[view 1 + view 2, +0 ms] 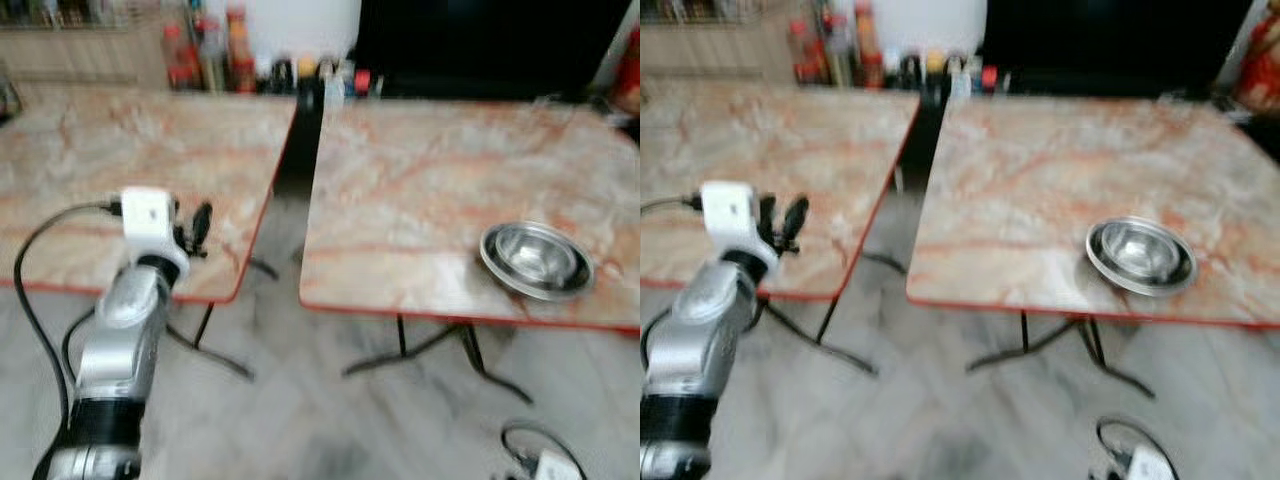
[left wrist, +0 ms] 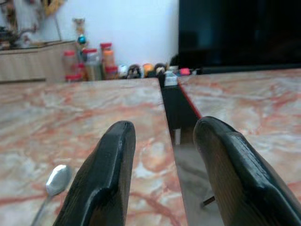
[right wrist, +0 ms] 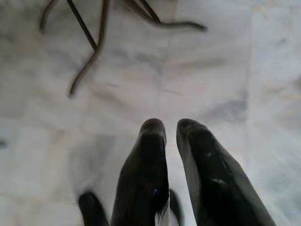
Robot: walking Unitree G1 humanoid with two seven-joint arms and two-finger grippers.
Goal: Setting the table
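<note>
Two stacked steel bowls (image 1: 537, 260) rest near the front right edge of the right marble table (image 1: 420, 170). My left gripper (image 1: 195, 228) hovers over the front right corner of the left marble table (image 1: 120, 150). In the left wrist view this gripper (image 2: 162, 136) is open with nothing between its fingers, and a metal spoon (image 2: 55, 181) lies on the tabletop beside it. My right gripper (image 3: 170, 129) hangs low, pointing at the floor, its fingers close together and holding nothing.
A narrow gap (image 1: 298, 150) separates the two tables. Bottles and jars (image 1: 215, 50) line the back wall beside a dark screen (image 1: 480, 40). Black metal table legs (image 1: 440, 350) stand on the grey tiled floor (image 1: 320, 420).
</note>
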